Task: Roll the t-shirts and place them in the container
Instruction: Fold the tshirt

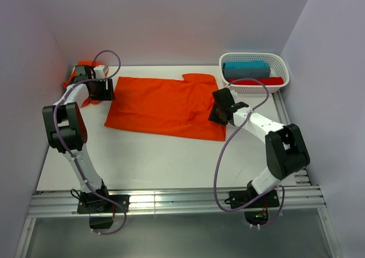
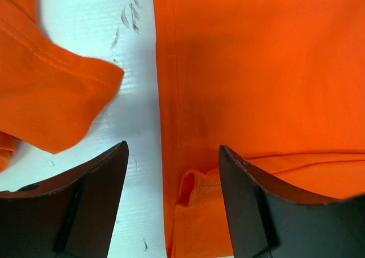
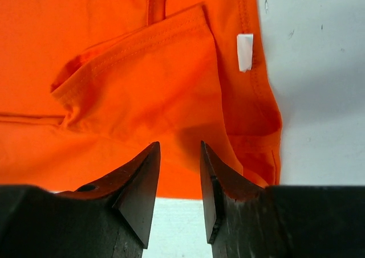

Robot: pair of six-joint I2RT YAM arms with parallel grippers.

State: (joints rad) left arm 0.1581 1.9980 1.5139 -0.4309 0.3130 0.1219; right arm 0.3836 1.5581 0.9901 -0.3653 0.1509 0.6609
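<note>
Left claw (image 2: pixel 172 147) stands wide, nothing between its fingers. It hangs over the left edge of the orange t-shirt (image 1: pixel 165 107) I have spread flat mid-table. Right claw (image 3: pixel 179 144) is only narrowly parted and grips nothing that I can see. It sits low at the shirt's right end, where a sleeve (image 3: pixel 142 87) is folded inward and a white tag (image 3: pixel 244 52) shows by the neckline. A second orange t-shirt (image 1: pixel 84 65) lies bunched in the far left corner, just beside the spread one, with a strip of bare table (image 1: pixel 159 161) between them. At the far right corner stands the white lattice basket (image 1: pixel 280 65), near the spread shirt. It holds a teal roll (image 1: pixel 245 70) at the back and a red roll (image 1: pixel 272 81) in front.
</note>
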